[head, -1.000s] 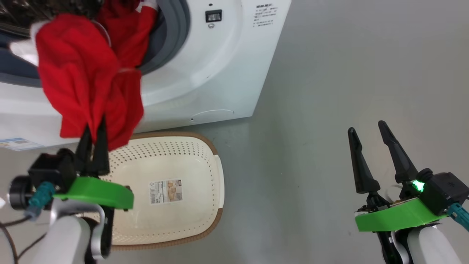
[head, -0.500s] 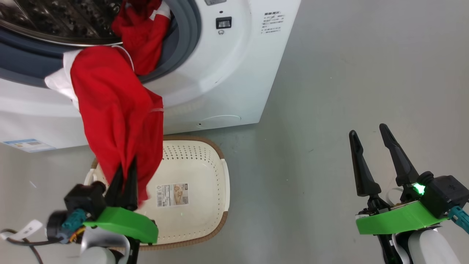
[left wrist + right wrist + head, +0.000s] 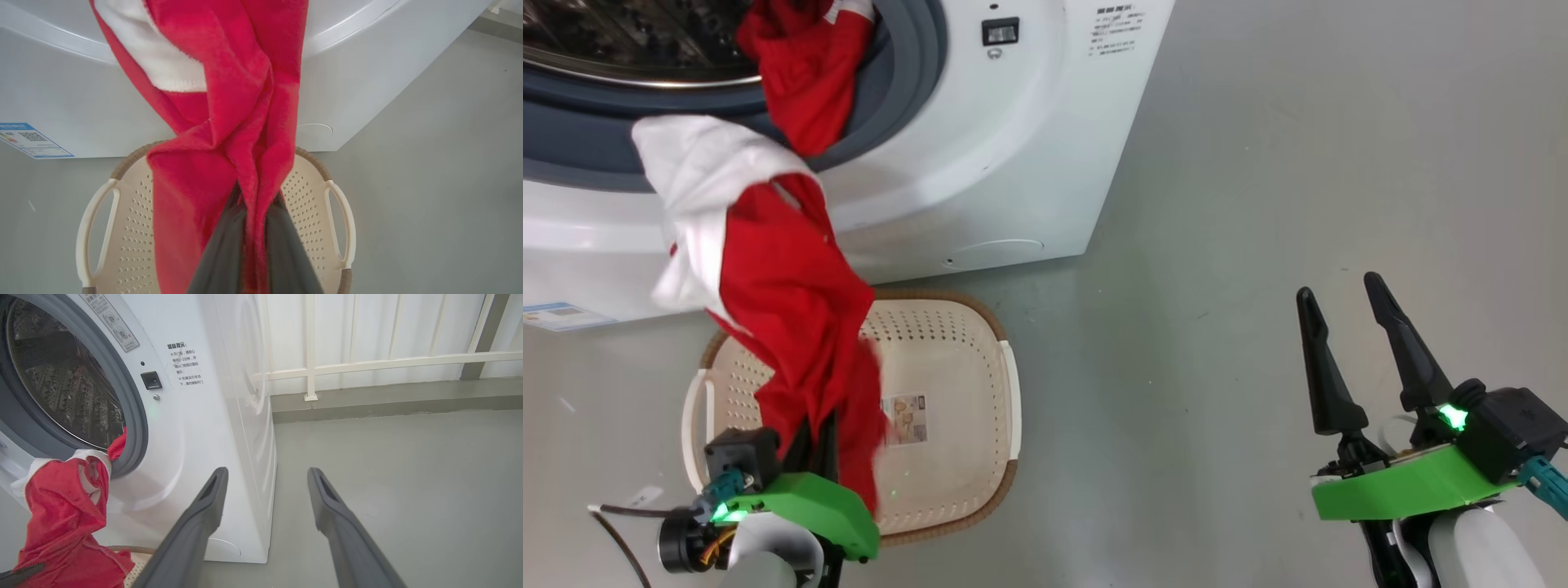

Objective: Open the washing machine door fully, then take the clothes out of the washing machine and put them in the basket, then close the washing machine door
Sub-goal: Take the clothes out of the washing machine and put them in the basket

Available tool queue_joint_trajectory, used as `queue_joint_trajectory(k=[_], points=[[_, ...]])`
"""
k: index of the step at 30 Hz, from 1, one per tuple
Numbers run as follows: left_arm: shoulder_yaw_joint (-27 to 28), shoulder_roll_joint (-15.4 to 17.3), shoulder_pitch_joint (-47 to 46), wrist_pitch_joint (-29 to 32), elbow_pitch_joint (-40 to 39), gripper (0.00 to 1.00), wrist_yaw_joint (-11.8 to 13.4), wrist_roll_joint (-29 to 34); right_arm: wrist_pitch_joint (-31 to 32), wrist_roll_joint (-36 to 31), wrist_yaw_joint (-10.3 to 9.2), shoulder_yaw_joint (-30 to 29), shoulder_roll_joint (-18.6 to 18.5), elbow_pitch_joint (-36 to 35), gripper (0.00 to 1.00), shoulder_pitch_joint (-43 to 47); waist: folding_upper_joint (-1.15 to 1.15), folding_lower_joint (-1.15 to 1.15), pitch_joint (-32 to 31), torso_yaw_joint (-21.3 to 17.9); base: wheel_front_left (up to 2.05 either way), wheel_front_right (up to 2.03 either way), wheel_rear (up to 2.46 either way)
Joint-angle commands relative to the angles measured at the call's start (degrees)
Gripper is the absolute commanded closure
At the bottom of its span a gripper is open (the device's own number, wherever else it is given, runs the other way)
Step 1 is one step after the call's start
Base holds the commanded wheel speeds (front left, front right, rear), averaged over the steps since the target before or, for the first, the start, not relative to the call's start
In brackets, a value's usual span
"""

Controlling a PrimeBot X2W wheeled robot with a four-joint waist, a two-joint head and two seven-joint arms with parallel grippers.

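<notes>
Unloading is the step in hand. The left gripper [image 3: 814, 425] is clamped on 1 of the clothes [image 3: 784, 310], a red garment with a white part. It holds this directly above the basket [image 3: 1005, 384], which sits on the floor [image 3: 1258, 204] at 6 o'clock from the washing machine [image 3: 980, 163] opening. From the pinch the cloth stretches toward 11 o'clock in the head view, and its white end lies near the grey seal [image 3: 907, 82]. Whether that end touches the seal I cannot tell. A 2nd red garment [image 3: 805, 73] hangs over the seal, at 12 o'clock from the basket. The right gripper [image 3: 1339, 286] hangs at 4 o'clock in the head view, jaws spread wide with nothing between them, well apart from the machine. The next move probably calls for bringing the trailing white end over the basket, lowering, then letting go so nothing drapes over the rim. That would leave 1 more garment to fetch, then the door to close.
</notes>
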Motion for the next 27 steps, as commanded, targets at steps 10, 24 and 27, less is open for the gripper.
queue_joint_trajectory(k=[10,24,27], points=[[1.89,-1.33,-7.11,-2.51,16.18,1.00,-4.06,-1.02,-0.36,0.38,0.36,2.08,-0.45,-1.31,0.00,-2.46,0.00,0.00,2.86,-1.41,0.00,0.00,0.00],[2.99,-2.65,-13.16,-2.80,27.35,1.00,-6.79,0.97,-0.36,0.60,0.36,2.80,-0.45,-0.73,0.00,-4.16,0.00,0.00,4.86,-3.05,0.00,0.00,0.00],[3.48,-2.77,-13.45,-2.80,28.58,1.00,-7.16,1.16,-0.36,0.73,0.36,2.84,-0.45,-0.51,0.00,-4.13,0.00,0.00,4.74,-3.25,0.00,0.00,0.00]])
